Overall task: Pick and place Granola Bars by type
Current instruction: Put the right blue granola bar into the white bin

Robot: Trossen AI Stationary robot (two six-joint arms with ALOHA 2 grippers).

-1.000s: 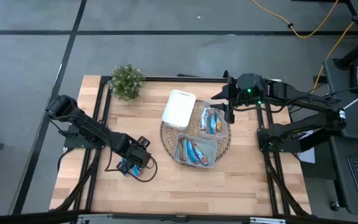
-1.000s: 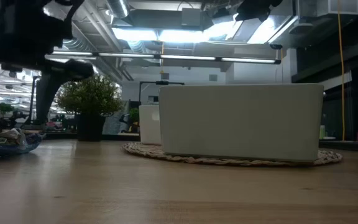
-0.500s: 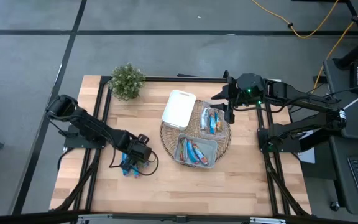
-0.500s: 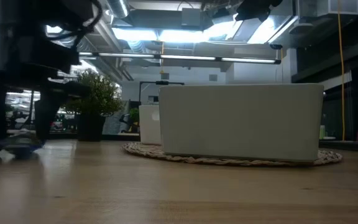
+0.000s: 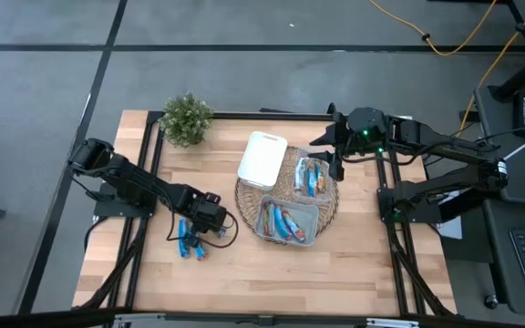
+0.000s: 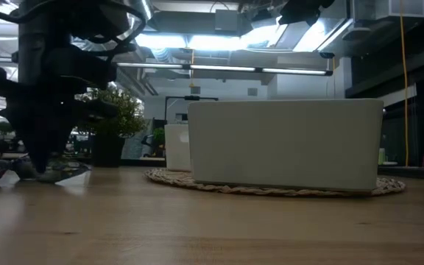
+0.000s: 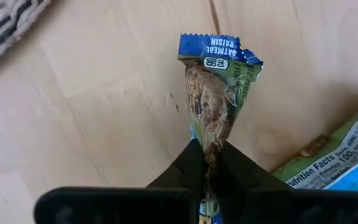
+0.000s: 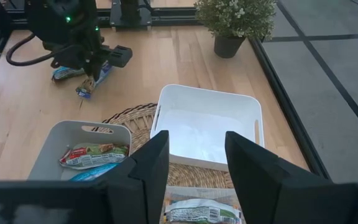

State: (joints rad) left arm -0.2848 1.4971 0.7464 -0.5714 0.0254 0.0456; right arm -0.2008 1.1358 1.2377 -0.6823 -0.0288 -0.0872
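potted plant [image 5: 187, 118] at a table corner, woven mat [image 5: 242, 205] (round), white tray [image 5: 262, 159]

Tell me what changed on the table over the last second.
The left gripper moved slightly toward the woven mat and closed its fingers on a blue granola bar. Two bars stayed on the wood. The right gripper, the bins and the plant didn't move.

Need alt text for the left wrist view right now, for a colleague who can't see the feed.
The left gripper is shut on a granola bar in a blue and green wrapper, whose printed end reads "oatmeal raisin", held over the light wooden table. Part of another wrapped bar lies on the wood nearby, and an edge of the woven mat shows in one corner.
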